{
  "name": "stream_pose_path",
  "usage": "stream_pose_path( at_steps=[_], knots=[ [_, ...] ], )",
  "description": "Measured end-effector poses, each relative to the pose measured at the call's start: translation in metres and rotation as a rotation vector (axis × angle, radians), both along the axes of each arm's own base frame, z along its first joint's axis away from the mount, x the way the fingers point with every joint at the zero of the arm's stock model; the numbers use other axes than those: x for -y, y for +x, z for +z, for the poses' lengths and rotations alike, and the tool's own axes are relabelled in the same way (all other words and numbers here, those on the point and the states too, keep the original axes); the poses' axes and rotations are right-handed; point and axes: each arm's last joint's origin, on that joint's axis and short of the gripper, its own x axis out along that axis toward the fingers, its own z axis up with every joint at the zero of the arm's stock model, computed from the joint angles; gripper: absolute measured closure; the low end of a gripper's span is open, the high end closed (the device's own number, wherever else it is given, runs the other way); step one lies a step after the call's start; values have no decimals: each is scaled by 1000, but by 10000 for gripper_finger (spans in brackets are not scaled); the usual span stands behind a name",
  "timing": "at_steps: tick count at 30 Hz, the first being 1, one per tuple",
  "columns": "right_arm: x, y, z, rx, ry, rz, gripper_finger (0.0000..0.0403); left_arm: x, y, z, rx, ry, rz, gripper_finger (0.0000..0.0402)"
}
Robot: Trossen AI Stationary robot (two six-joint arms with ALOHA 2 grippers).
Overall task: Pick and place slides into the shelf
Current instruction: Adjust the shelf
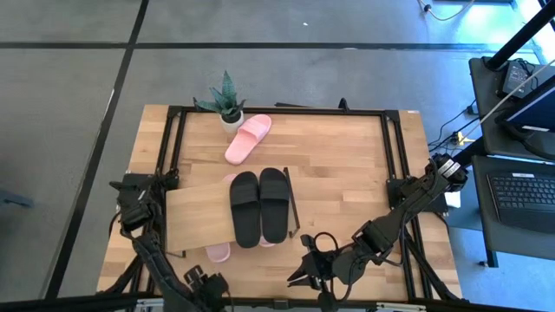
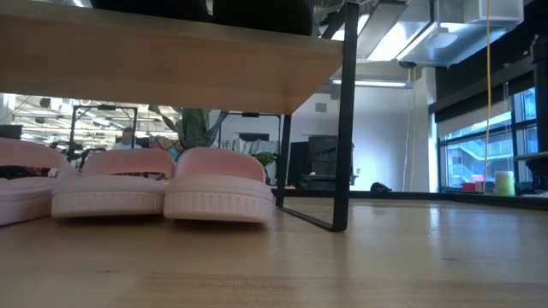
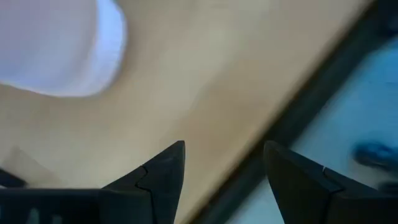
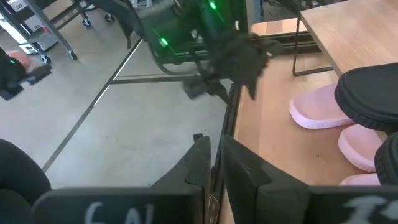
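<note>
**Empty-handed with one pink slide unshelved: reach and clutter risks**

At the table's near edge, both arms are holding nothing. The left gripper [image 3: 224,180] is showing its jaws half open over bare wood beside the table's dark edge frame, empty. The right gripper [image 4: 214,165] is parked near the front edge right of the shelf, its fingers nearly together with only a thin gap, gripping nothing.

The shelf [image 1: 198,217] is carrying the black pair [image 1: 259,205] on its top board. Pale pink slides [image 2: 163,192] are lying side by side under it on the table; three toes are showing in the low view, a fourth is probably at the picture's edge but is hard to make out. One more pink slide [image 1: 248,138] is lying well apart at the far side, just beside the potted plant [image 1: 226,103].

Risks, as judgement:
- Reaching for the far slide is bringing an arm over the shelf; a low pass is risking clipping the black pair or shoving the board.
- Closing on that slide near the plant is risking tipping the pot.
- The space under the board is looking crowded; pushing another slide in is risking knocking the ones there out.
- Nearly closed right jaws need opening before any descent, else they are just pushing the strap away.
</note>
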Motion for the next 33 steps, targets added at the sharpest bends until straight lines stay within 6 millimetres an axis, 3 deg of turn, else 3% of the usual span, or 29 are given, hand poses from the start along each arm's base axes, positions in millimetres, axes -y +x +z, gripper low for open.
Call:
stream_pose_path(
  at_steps=[8,13,18,21,26,33],
  knots=[
    [0,0,3,-17,57,-24,361,24,3,66,271,-96,-12,193],
    [5,3,8,-67,77,-61,361,11,0,115,406,-36,21,193],
    [24,4,16,-234,-14,-135,361,-14,-9,159,520,20,61,193],
    [39,5,23,-309,-71,-174,361,-27,-14,172,524,34,86,193],
    [64,-2,29,-494,-191,-247,361,-46,-6,187,558,62,77,193],
    [94,-5,16,-670,-308,-322,361,-60,8,191,526,207,-90,193]
  ],
)
